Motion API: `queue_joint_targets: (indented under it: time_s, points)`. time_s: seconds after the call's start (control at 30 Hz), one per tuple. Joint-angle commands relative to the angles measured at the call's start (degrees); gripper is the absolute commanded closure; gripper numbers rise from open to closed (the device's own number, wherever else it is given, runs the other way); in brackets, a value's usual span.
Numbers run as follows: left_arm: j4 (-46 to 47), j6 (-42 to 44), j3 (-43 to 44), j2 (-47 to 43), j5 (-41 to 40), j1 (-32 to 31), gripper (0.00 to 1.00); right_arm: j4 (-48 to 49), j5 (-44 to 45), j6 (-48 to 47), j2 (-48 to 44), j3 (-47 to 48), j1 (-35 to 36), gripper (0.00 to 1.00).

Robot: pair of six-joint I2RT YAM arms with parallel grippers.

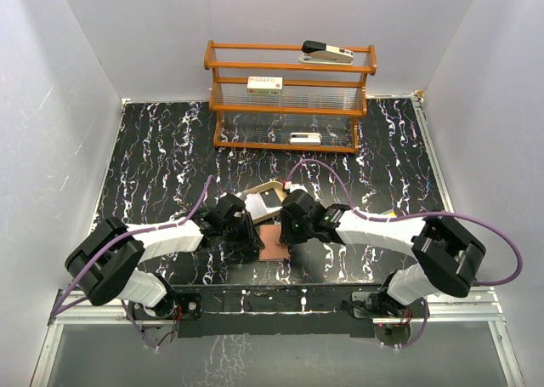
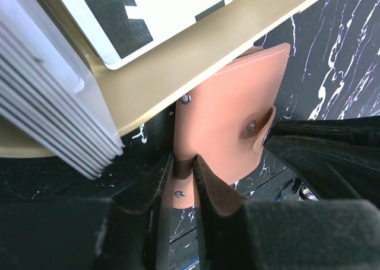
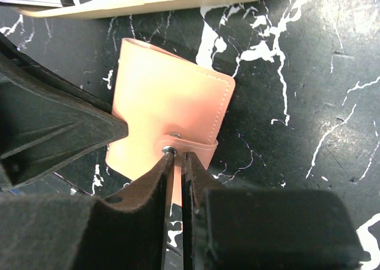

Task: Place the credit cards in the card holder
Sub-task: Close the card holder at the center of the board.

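Holder (image 3: 169,104) closed and flat on the table (image 3: 285,74), just below the tray (image 2: 178,62), with both claws meeting on it. The cards (image 2: 184,6) lie in the tray, none yet in the holder.

Left claw (image 2: 183,166): narrowed onto the holder's near edge, with leather pinched between its pads. Right claw (image 3: 176,157): drawn to a slit at the strap (image 3: 199,145). I think it nips the strap end, but its own tips hide the contact.

Step in hand, as I judge it: opening the holder. I would keep the left pinch firm as an anchor. With the right I would peel the strap up and away from its snap, not sideways, so the holder neither slides under the tray nor twists out of the left pads.

Views compared: the left wrist alone shows a white-and-dark card face in the tray and the leather seated between the left pads. The right wrist alone shows the right tips lined up on the snap, and only the tray's rim. The top view shows both arms converging, but they cover parts of the holder's sides.
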Motion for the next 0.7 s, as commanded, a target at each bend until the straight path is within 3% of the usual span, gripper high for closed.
queue_joint_targets:
  time_s: [0.0, 0.67]
  points:
    - [-3.9, 1.0, -2.2, 2.0, -3.4, -0.8, 0.85, 3.0, 0.6, 0.6, -1.1, -0.9, 0.1, 0.90]
    - [-3.7, 1.1, -2.3, 2.2, -3.1, -0.8, 0.84, 6.9, 1.0, 0.3, 2.3, -1.4, 0.2, 0.91]
